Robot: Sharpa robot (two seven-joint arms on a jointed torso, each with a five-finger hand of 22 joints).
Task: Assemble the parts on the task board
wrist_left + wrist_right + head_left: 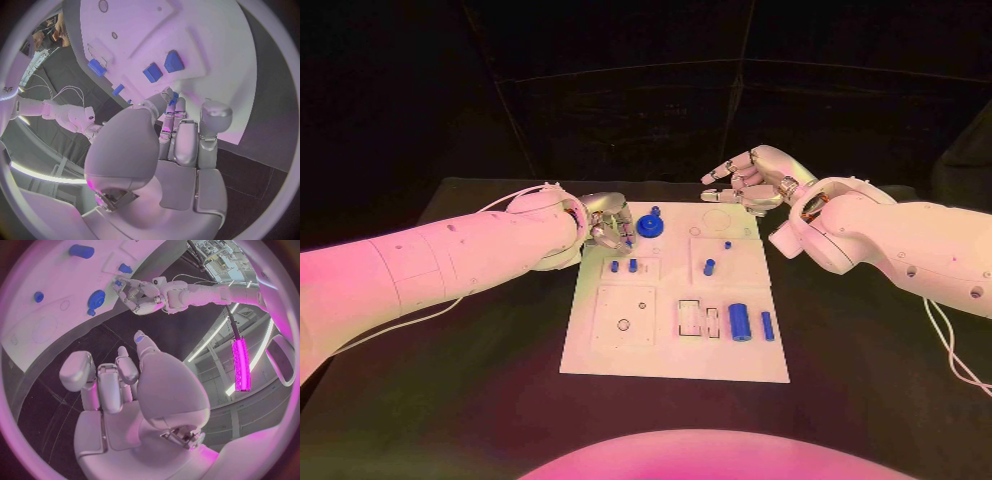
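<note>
The white task board (678, 355) lies in the middle of the black worktop (877, 380), running from the centre of the head view down toward its lower middle.

The left hand (607, 222) sits at the board's upper left corner, left of centre in the frame. Its fingers are curled in close together over the board's edge; whether they pinch a small blue piece I cannot tell. Just right of this hand a round blue disc part (651, 227) lies on the board. Below it two short blue pegs (623, 266) stand side by side, and a single upright peg (710, 267) stands near the board's middle.

In the board's lower right a thick blue cylinder (738, 321) and a thinner blue pin (767, 325) lie parallel, just beside each other.

The right hand (750, 178) hovers above the board's upper right corner, in the upper middle of the frame, fingers loosely spread and holding nothing. In the right wrist view the same hand (119, 385) shows its fingers apart above the dark worktop.
</note>
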